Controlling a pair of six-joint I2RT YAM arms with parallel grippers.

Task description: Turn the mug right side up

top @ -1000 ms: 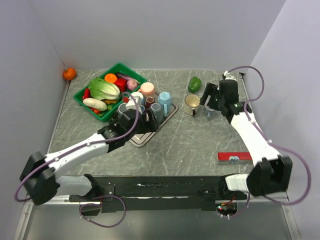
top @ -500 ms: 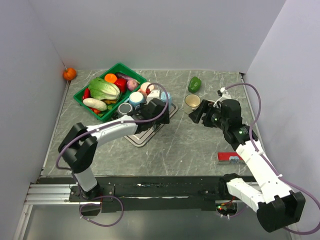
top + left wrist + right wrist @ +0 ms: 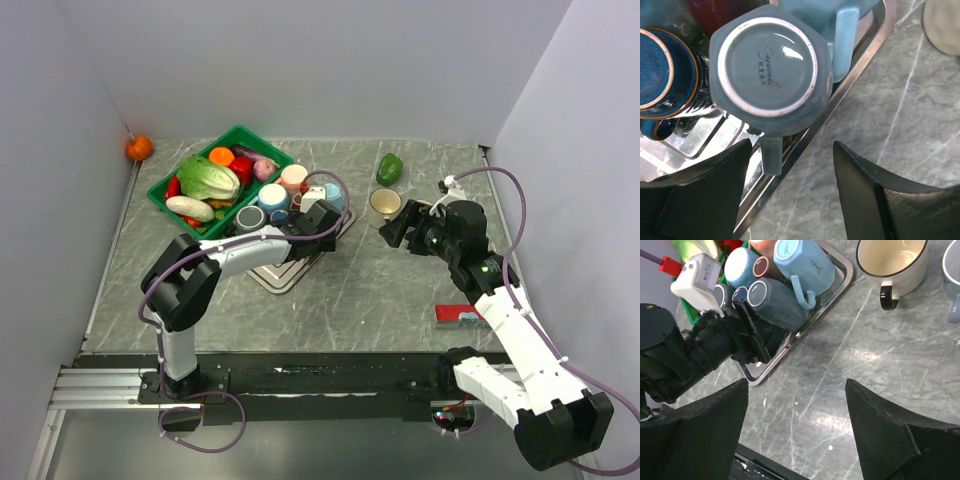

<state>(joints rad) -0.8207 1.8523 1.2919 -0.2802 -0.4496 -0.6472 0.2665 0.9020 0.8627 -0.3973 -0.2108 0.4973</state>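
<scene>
just ahead of the spread left tool (image 3: 792, 155) sits the mug (image 3: 767, 75) — base up.

A green crate (image 3: 160, 190) full of vegetables stands toward the far left corner of the counter, and a small orange fruit (image 3: 139, 147) lies right in that corner. Just beside the crate, a metal tray (image 3: 283, 277) carries several mugs (image 3: 273, 196), and the left gripper (image 3: 318, 222) is over them. Near the far edge lies a green pepper (image 3: 390, 168), with a cream mug (image 3: 384, 207) upright close in front of it. The right gripper (image 3: 400, 228) is next to this mug. A flat red object (image 3: 468, 314) lies near the right edge.
</scene>
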